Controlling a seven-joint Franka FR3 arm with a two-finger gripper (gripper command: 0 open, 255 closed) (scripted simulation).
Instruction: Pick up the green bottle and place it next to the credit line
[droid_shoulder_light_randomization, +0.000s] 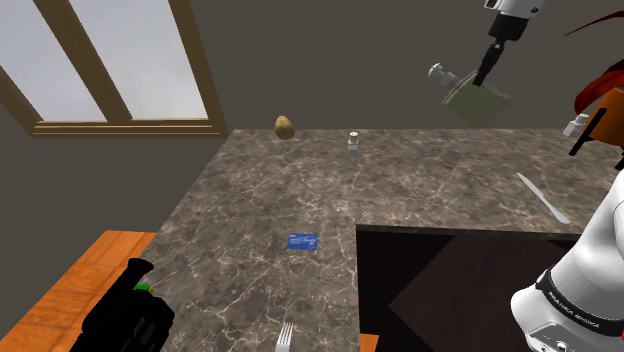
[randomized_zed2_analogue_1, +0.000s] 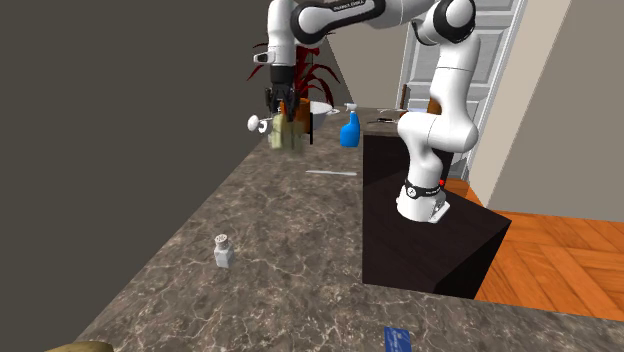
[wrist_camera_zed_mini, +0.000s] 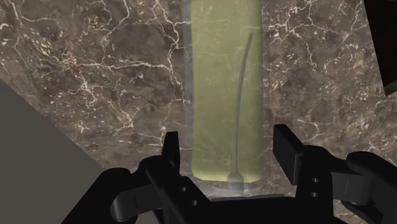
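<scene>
While the gripper (droid_shoulder_light_randomization: 485, 72) is clenched on the green bottle (droid_shoulder_light_randomization: 478, 102), you have that bottle up in the air over the far right of the counter (droid_shoulder_light_randomization: 250, 200) in the shoulder view.

Going from that view's left:
- A fork (droid_shoulder_light_randomization: 284, 338) pokes in at the near edge.
- A brownish lump (droid_shoulder_light_randomization: 285, 127) sits at the far edge.
- The blue card (droid_shoulder_light_randomization: 302, 240) lies flat in the near part, just beside the counter's inner corner.
- Right of the card, far back, a small shaker (droid_shoulder_light_randomization: 353, 143) stands upright.
- Further right hangs the bottle, tilted, with its pale cap (droid_shoulder_light_randomization: 438, 72) pointing left. It is well apart from the card.
- A knife (droid_shoulder_light_randomization: 543, 197) lies on the counter, nearer and to the right of the bottle.

In the wrist view you can see both fingers (wrist_camera_zed_mini: 170, 153) pressed against the bottle's sides, with the counter beyond it. In the second exterior view a blue sprayer (randomized_zed2_analogue_1: 349, 130) stands just right of the held bottle.
</scene>
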